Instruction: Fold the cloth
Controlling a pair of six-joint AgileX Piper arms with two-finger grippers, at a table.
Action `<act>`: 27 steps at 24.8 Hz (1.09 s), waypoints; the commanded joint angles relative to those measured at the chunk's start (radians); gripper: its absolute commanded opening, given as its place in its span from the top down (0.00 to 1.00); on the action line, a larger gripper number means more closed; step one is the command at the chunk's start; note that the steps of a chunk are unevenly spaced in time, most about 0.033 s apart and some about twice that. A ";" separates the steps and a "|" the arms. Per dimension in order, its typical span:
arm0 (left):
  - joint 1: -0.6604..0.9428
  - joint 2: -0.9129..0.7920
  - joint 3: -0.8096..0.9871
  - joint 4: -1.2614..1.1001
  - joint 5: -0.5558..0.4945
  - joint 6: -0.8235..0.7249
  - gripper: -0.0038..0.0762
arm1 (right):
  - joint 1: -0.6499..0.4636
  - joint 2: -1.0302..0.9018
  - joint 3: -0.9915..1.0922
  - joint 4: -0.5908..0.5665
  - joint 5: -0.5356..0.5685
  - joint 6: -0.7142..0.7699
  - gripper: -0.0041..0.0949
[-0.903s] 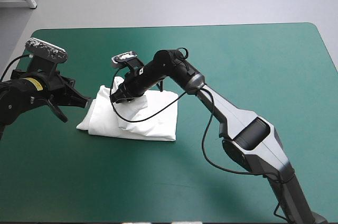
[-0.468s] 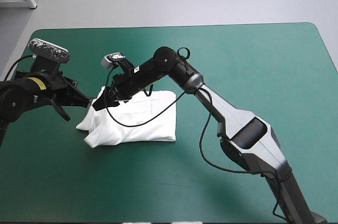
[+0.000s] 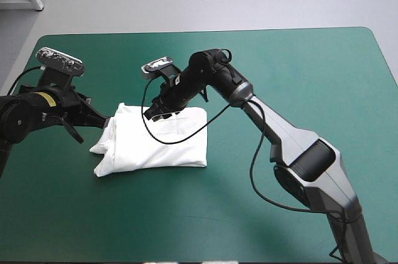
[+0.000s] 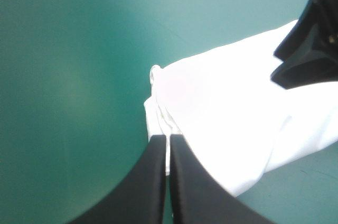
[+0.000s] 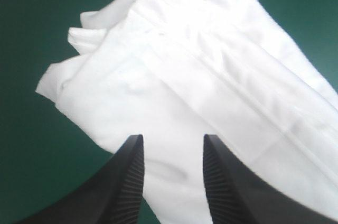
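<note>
Left gripper (image 4: 168,140) pinches the folded T-shirt (image 3: 163,142) at its nine-o'clock edge; right gripper (image 5: 172,145) hovers spread above; best lift clear without snagging the folds.

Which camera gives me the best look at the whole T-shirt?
The high view: the T-shirt shows as a whole folded bundle on the teal-green cover. The right wrist view shows its folds beneath the open right end effector; the left wrist view, one end pinched by the left end effector.
</note>
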 commanded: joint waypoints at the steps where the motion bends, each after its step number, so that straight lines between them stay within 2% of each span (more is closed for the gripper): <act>1: -0.001 -0.012 -0.024 0.002 -0.045 -0.011 0.93 | -0.024 -0.166 0.087 -0.071 -0.018 0.032 0.60; 4: -0.001 -0.002 -0.024 0.002 -0.042 -0.011 0.93 | -0.069 -0.241 0.230 -0.092 -0.046 0.049 0.60; 8: -0.001 0.011 -0.024 0.002 -0.036 -0.011 0.93 | -0.132 -0.324 0.458 -0.035 -0.194 0.045 0.57; 10: -0.001 0.019 -0.024 0.000 -0.033 -0.011 0.93 | -0.156 -0.337 0.532 0.017 -0.262 0.035 0.50; 13: -0.001 0.026 -0.024 -0.002 -0.033 -0.011 0.93 | -0.173 -0.328 0.608 0.049 -0.339 0.030 0.27; 15: -0.001 0.027 -0.024 -0.002 -0.033 -0.011 0.93 | -0.174 -0.316 0.628 0.043 -0.363 0.030 0.19; 16: -0.001 0.029 -0.024 -0.002 -0.033 -0.009 0.93 | -0.176 -0.307 0.634 0.043 -0.369 0.030 0.19; 17: -0.001 0.031 -0.024 -0.002 -0.033 -0.009 0.93 | -0.176 -0.295 0.636 0.038 -0.369 0.030 0.21; 20: -0.001 0.031 -0.024 -0.002 -0.033 -0.007 0.93 | -0.176 -0.234 0.636 0.029 -0.365 0.020 0.39; 21: -0.001 0.031 -0.024 -0.002 -0.033 -0.007 0.93 | -0.176 -0.223 0.636 0.029 -0.360 0.007 0.41; 24: -0.001 0.031 -0.024 -0.002 -0.033 -0.007 0.93 | -0.176 -0.176 0.636 0.082 -0.337 -0.038 0.52; 26: -0.001 0.031 -0.024 -0.002 -0.033 -0.007 0.93 | -0.176 -0.172 0.636 0.132 -0.336 -0.095 0.69; 27: -0.001 0.031 -0.024 -0.002 -0.033 -0.007 0.93 | -0.176 -0.172 0.636 0.136 -0.336 -0.100 0.86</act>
